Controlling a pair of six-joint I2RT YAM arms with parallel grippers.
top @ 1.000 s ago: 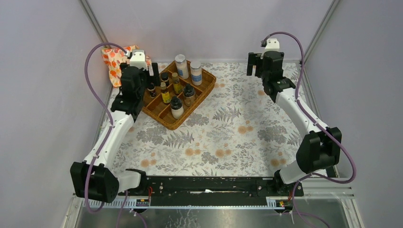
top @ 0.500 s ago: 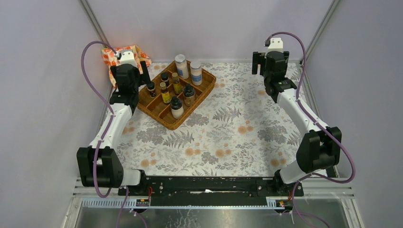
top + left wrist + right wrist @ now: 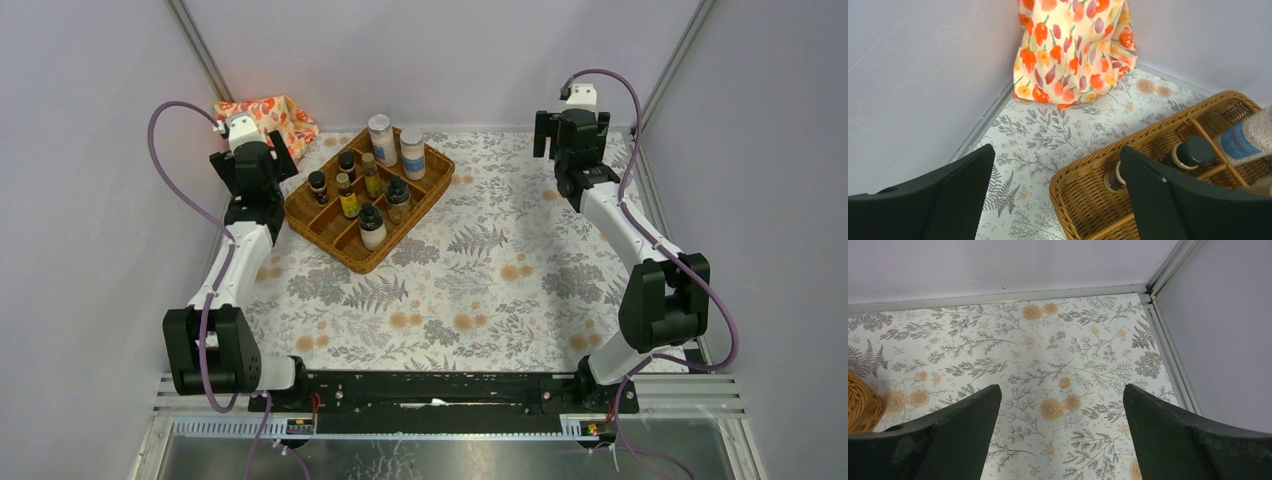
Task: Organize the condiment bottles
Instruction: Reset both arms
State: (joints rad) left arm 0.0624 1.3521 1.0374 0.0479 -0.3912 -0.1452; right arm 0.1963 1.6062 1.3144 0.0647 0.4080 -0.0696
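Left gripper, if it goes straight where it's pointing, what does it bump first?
The left gripper would probably meet the orange-patterned cloth first, in the back left corner; depth is hard to judge.

Left arm (image 3: 232, 268), right arm (image 3: 622, 222): white links, black joint housings, purple cable (image 3: 601, 71) on each. Left hand (image 3: 1055, 150), right hand (image 3: 1061, 387): matte black wedge fingers. Black base rail (image 3: 440, 390).

wicker tray (image 3: 860, 405) cropped left, white-filled jar (image 3: 1248, 142) cropped right
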